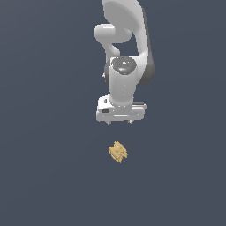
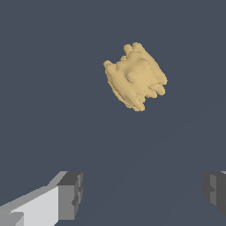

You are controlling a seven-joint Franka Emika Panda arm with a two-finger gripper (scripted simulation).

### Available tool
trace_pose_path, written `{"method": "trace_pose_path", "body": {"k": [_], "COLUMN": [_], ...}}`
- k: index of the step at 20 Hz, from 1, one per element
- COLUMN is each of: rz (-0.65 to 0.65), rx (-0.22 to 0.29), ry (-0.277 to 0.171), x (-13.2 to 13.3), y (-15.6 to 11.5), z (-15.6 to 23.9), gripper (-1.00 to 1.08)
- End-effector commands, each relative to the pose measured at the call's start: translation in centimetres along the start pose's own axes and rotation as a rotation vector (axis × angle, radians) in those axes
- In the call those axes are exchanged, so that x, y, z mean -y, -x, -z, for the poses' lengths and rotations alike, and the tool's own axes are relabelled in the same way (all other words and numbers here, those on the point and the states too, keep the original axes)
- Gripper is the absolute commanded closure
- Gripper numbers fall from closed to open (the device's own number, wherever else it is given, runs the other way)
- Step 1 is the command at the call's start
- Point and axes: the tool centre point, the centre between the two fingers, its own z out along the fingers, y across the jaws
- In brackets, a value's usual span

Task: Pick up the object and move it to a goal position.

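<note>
Exterior view shows the white Franka arm (image 1: 126, 48) reaching down from twelve o'clock of the frame, its wrist turned so the flat hand block faces the dark slate-grey floor (image 1: 44, 176). The gripper (image 1: 119, 123) hangs above that surface with only two short dark finger stubs visible under the white block, spread toward its two ends. From the gripper, the object (image 1: 118, 152) lies at about six o'clock, near but clearly apart from it, with bare floor between the two. It is a small tan-yellow chunk, lumpy and ridged, much narrower than the hand block above it.

Wrist view gives the closer look. The object (image 2: 136, 76) appears as an irregular block with a raised squarish patch on its upper face and rows of small knobs or ridges along its edges, sitting skewed rather than square to the frame. One grey finger pad (image 2: 70, 195) on its white finger stands at about seven o'clock from the picture's centre, and the other dark pad shows at the edge at about four o'clock. A broad stretch of floor separates them, so the jaws stand wide apart and grasp nothing. The gripper (image 2: 143, 192) midpoint lies at roughly six o'clock from the chunk, so the object is not between the fingers; nothing touches it. Whether the chunk rests flat on the floor cannot be told for sure, as no shadow is drawn beneath it.
</note>
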Motion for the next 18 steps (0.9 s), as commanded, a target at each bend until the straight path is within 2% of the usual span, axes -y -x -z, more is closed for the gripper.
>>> {"method": "trace_pose_path", "body": {"k": [1,9,18], "rz": [0.003,0.033,0.171], "rx": [0.001,0.001,0.005], "ry": [0.006,0.005,0.007], "x": [0.0,0.0,-0.1], "y": [0.1,-0.4,-2.6], "z": [0.0,-0.1,-0.8], "gripper": [-0.92,-0.92,-0.92]}}
